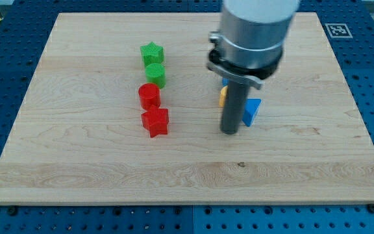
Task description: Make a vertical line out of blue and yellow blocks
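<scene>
My tip (230, 132) rests on the board just below and left of the blue triangular block (252, 110), close to it. A sliver of a yellow block (223, 96) shows at the rod's left edge. The arm's body covers the rest of the blue and yellow column above, so the upper blue and yellow blocks are hidden. The visible blue and yellow blocks sit right of the board's centre.
A column stands left of centre: green star (152, 52), green cylinder (155, 75), red cylinder (149, 96), red star-like block (155, 121). The wooden board (76, 162) lies on a blue perforated table. A marker tag (337, 30) sits at the top right corner.
</scene>
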`<action>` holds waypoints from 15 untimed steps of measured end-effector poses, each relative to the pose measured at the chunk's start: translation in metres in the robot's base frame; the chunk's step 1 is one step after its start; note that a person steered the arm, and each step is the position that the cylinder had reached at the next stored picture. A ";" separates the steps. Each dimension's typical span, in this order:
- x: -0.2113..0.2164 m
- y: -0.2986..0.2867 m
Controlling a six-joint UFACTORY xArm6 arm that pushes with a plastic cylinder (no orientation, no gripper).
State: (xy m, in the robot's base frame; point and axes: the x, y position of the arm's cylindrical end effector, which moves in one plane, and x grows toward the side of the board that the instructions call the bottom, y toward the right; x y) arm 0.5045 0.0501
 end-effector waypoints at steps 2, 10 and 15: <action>-0.029 -0.022; -0.060 -0.023; -0.100 -0.036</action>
State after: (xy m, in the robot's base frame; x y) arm 0.4043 0.0143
